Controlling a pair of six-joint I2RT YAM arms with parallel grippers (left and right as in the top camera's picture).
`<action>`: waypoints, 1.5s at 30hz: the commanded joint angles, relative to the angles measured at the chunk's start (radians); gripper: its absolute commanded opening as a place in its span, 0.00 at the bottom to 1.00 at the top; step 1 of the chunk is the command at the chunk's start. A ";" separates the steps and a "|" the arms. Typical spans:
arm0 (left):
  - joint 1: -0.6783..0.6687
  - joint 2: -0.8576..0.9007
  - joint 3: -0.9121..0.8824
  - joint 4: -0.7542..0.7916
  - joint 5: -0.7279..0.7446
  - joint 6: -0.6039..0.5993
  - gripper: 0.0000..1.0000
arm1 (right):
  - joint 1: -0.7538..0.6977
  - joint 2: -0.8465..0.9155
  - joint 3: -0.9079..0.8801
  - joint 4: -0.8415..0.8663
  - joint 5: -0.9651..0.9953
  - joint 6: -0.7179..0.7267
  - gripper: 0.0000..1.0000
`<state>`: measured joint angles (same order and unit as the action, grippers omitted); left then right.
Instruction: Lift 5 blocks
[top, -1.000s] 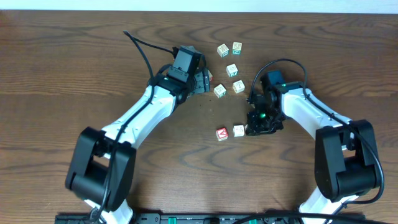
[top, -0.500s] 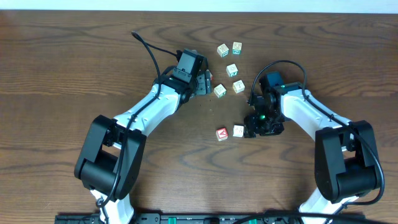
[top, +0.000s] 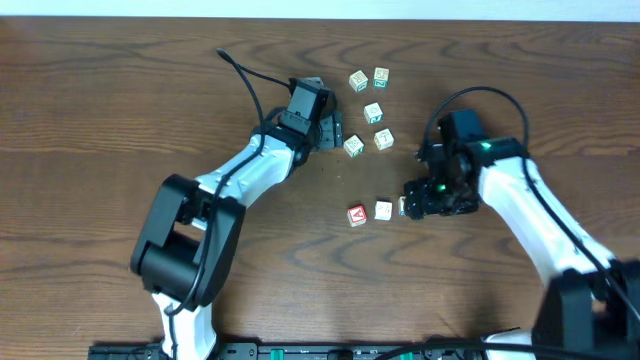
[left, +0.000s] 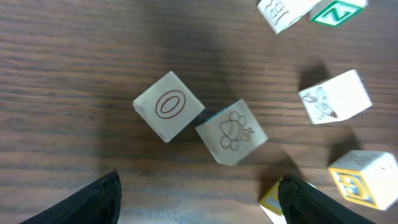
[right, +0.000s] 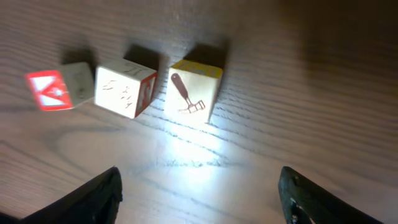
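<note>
- Three blocks line up across the right wrist view, flat on the table (right: 205, 155): the red-faced block (right: 53, 90) is blurred, the middle block (right: 124, 92) has a faint print, and the hammer block (right: 193, 90) shows its hammer slanting, head toward the camera.
- Overhead, that hammer block is almost hidden at the right gripper (right: 199, 177), fingers spread wide, holding nothing.
- Left gripper (left: 199, 186) gapes too, empty, just short of the O block (left: 168, 106) and flower block (left: 231, 132), both turned diagonal, corners meeting.
- Green-Z block (left: 336, 9) is cut off at the top edge.
</note>
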<state>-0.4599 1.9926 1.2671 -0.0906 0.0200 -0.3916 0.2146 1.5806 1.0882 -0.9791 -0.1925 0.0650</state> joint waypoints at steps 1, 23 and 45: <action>0.005 0.048 0.007 0.023 -0.004 0.011 0.81 | -0.010 -0.055 0.002 -0.006 0.009 0.002 0.80; 0.064 0.177 0.045 0.157 -0.005 0.111 0.81 | -0.039 -0.075 0.017 0.090 0.012 0.022 0.80; 0.092 0.177 0.056 0.171 0.124 0.235 0.81 | -0.039 -0.075 0.017 0.102 0.017 0.043 0.74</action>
<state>-0.3691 2.1395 1.3029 0.0856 0.0818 -0.2188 0.1833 1.5158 1.0893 -0.8776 -0.1837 0.0982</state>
